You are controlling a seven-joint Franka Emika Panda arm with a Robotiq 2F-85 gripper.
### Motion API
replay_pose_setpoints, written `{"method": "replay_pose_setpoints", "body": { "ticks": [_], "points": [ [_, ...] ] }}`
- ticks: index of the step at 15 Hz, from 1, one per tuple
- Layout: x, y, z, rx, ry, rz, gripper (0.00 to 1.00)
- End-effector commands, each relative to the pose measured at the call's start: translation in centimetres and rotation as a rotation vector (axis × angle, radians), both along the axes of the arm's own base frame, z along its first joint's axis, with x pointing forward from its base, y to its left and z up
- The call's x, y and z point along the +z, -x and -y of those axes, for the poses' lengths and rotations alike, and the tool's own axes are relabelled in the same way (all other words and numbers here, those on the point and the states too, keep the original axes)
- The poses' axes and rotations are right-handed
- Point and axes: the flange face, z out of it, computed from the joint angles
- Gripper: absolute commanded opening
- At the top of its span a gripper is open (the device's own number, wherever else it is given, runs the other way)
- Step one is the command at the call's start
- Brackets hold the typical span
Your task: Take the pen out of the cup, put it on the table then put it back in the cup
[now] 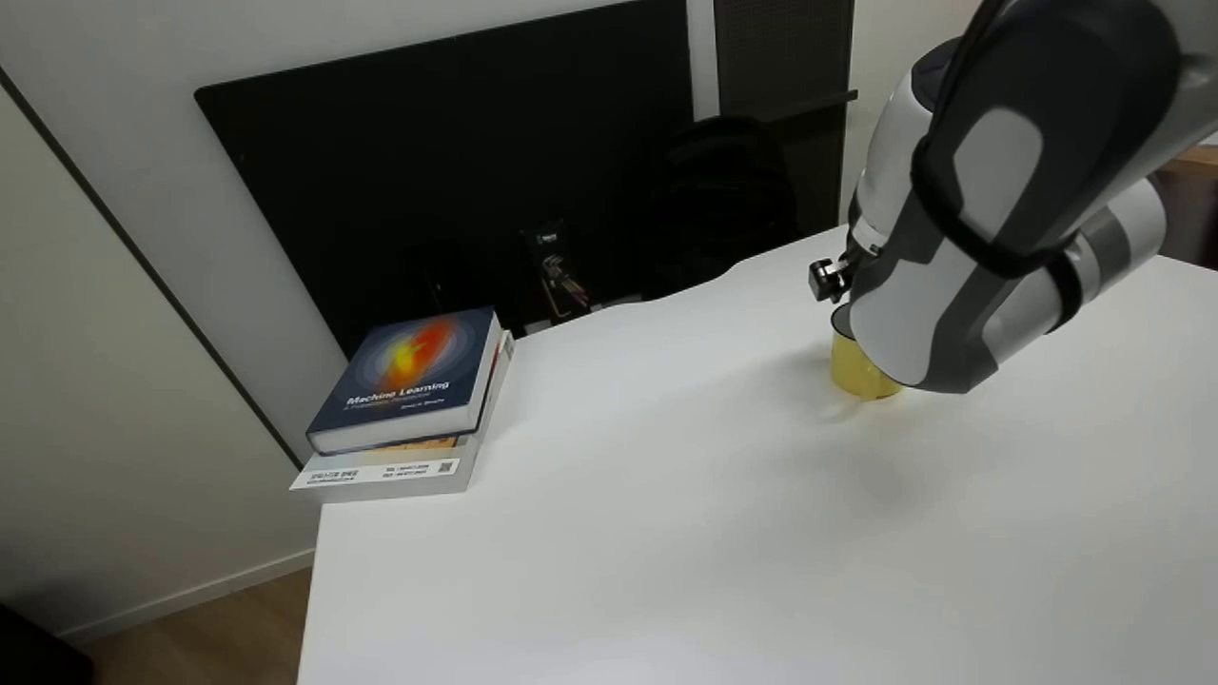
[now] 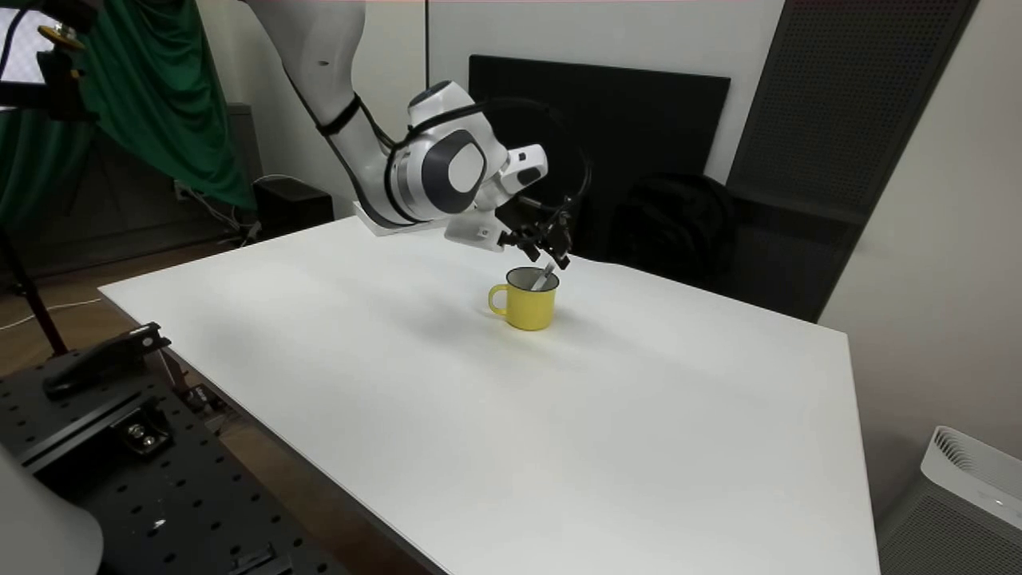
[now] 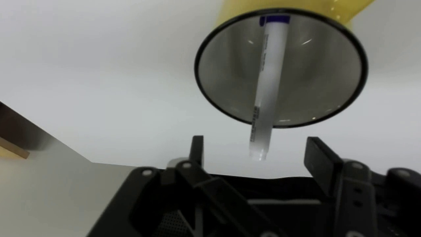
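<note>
In an exterior view, the yellow mug (image 1: 859, 369) stands on the white table (image 1: 618, 542). In an exterior view, the gripper (image 2: 549, 259) hangs just above the mug. Wrist view: the pen (image 3: 270, 75) leans inside it, pale end between wide-parted, empty jaws.

Books (image 1: 400, 381), stacked, blue uppermost. Curtain (image 2: 172, 104), green. Panel (image 1: 457, 171), black. Vented unit (image 2: 958, 499), white. Bag (image 2: 675, 228), probably; dark, indistinct.

That mug (image 2: 528, 312) is yellow, rimmed black; the pen (image 3: 269, 87) white and blue, the counter (image 2: 607, 447) plain white.
</note>
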Motion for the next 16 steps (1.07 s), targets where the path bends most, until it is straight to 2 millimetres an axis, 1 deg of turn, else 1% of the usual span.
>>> {"method": "replay_pose_setpoints", "body": {
  "ticks": [1, 3, 7, 8, 12, 13, 14, 16],
  "points": [
    [3.9, -1.9, -0.9, 0.089, -0.118, -0.069, 1.00],
    [5.2, -2.7, -1.5, 0.124, -0.179, -0.115, 1.00],
    [6.9, -3.5, -1.4, 0.117, -0.224, -0.209, 1.00],
    [7.1, -3.5, -1.4, 0.118, -0.232, -0.259, 1.00],
    [6.8, -3.2, -1.5, 0.130, -0.254, -0.405, 1.00],
    [6.8, -3.0, -1.4, 0.132, -0.253, -0.423, 1.00],
    [6.0, -3.0, -1.7, 0.126, -0.250, -0.392, 1.00],
    [5.9, -2.9, -1.5, 0.128, -0.251, -0.411, 1.00]
  ]
}}
